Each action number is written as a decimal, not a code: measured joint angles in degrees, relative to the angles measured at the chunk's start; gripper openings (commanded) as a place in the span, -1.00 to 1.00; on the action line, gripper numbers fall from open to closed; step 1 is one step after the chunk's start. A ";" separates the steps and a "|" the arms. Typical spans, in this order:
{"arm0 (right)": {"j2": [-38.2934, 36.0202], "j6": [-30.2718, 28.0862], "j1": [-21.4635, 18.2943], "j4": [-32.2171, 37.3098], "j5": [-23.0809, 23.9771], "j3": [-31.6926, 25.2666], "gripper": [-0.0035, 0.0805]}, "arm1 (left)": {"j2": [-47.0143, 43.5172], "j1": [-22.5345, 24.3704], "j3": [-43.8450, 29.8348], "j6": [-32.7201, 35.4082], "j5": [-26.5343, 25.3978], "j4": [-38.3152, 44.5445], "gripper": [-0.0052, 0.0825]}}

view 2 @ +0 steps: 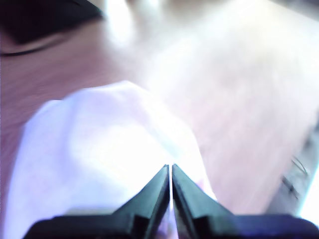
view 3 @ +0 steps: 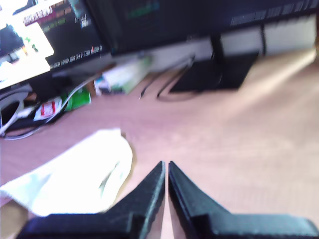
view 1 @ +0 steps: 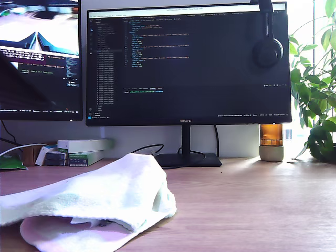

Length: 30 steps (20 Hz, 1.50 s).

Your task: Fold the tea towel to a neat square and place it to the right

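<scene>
The tea towel (view 1: 100,202) is a thick white terry cloth lying crumpled and partly folded over itself on the wooden desk, at the exterior view's lower left. Neither arm shows in the exterior view. In the first wrist view my first gripper (view 2: 171,167) has its jaws pressed together just above the tea towel (view 2: 109,154); no cloth shows between them. My second gripper (view 3: 166,163) is also shut with nothing in it, over bare wood, and the tea towel (view 3: 79,179) lies apart from it. Both wrist views are blurred.
A monitor on a black stand (view 1: 186,157) rises behind the towel, with a second screen (view 1: 39,58) at the exterior view's left. White and green boxes (view 1: 84,149) and cables lie at the back left. An amber jar (view 1: 271,142) and a plant (view 1: 317,105) stand at the right.
</scene>
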 measured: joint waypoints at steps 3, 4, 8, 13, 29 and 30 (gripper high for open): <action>4.35 0.02 0.28 -0.09 0.00 0.00 -0.95 | 6.25 -4.70 5.60 5.79 -1.95 -3.74 -0.94; 5.66 0.02 0.28 -0.07 -0.02 0.00 -0.95 | 8.50 -5.99 7.32 9.46 -2.21 -5.35 -0.94; 10.36 0.22 1.99 3.41 -4.07 0.00 -0.95 | 16.44 -10.69 9.05 22.69 -2.29 -7.30 -0.60; 17.07 0.26 9.84 5.25 -7.89 0.00 -0.95 | 22.67 -14.97 9.05 31.26 -6.60 -4.74 -0.19; 23.45 0.17 15.65 10.01 -5.42 0.00 -0.95 | 39.26 -15.04 9.05 42.29 -15.37 8.37 -0.21; 23.45 0.17 15.65 10.01 -5.42 0.00 -0.95 | 39.34 -15.02 9.05 42.36 -15.72 9.25 -0.28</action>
